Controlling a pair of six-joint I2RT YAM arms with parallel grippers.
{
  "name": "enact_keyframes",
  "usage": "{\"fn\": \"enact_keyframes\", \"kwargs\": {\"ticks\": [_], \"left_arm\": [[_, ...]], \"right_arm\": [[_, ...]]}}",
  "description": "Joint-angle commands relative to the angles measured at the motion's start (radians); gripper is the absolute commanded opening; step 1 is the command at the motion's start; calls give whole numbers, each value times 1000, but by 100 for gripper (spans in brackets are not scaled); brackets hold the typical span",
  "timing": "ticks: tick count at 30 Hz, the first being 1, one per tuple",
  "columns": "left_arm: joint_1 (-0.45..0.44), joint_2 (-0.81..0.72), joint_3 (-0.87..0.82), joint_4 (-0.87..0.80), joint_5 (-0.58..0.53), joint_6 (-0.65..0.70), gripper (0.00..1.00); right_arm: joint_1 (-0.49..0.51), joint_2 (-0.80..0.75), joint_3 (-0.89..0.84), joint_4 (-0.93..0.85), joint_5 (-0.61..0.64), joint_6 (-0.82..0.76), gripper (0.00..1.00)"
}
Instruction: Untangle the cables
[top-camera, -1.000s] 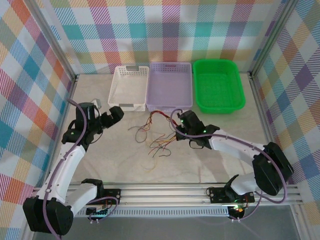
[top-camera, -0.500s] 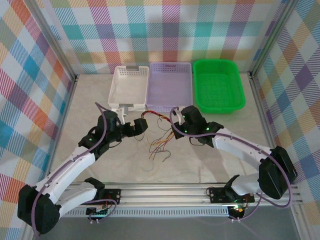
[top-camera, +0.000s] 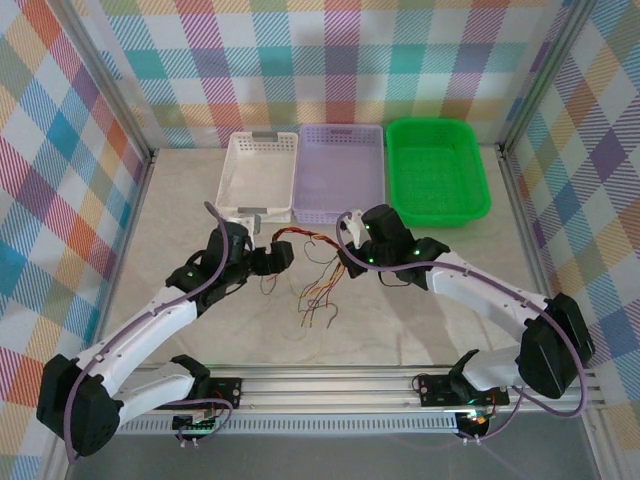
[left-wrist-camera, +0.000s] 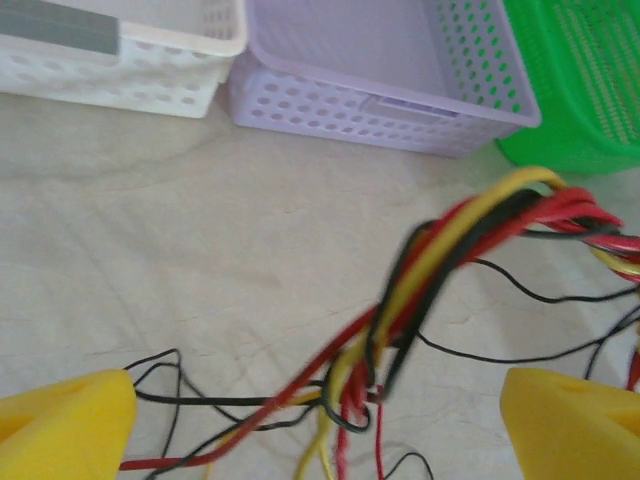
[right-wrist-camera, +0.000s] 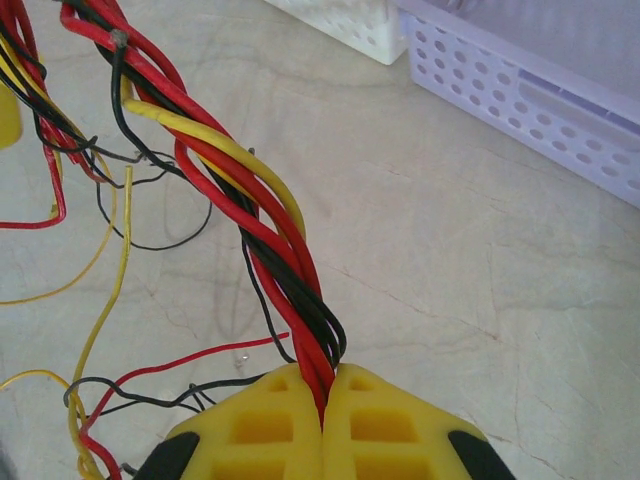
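We see a pale marbled table (top-camera: 450, 300) walled by pastel plaid panels (top-camera: 300, 60). Along its twelve o'clock edge sit a white basket (top-camera: 255, 178), a lilac basket (top-camera: 340, 172) and a green basket (top-camera: 435, 172), each showing its perforated sides. The cables (right-wrist-camera: 275, 240) lie mid-table. At their three o'clock the right gripper (right-wrist-camera: 325, 385) pinches a red, yellow and black bundle. At nine o'clock the left gripper (left-wrist-camera: 315, 410) stands wide, with strands passing between its fingers.

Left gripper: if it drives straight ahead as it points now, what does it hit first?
Most likely the twisted bundle of red, yellow and black cables, which crosses ahead of the open left gripper. The lilac basket lies beyond it; exact depth is unclear.
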Motion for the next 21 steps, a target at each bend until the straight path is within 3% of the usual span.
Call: {"fn": "enact_keyframes", "kwargs": {"ticks": [1, 9, 17, 21], "left_arm": [[-8, -14, 21, -39, -71, 29, 89], [-10, 3, 13, -25, -29, 33, 65], [-11, -18, 20, 7, -2, 34, 1], [-16, -17, 24, 9, 28, 23, 0]], "right_arm": [[3, -10, 45, -12, -58, -36, 0], [3, 0, 73, -37, -98, -50, 0], [3, 42, 117, -93, -57, -62, 0], [1, 91, 159, -132, -15, -65, 0]]}}
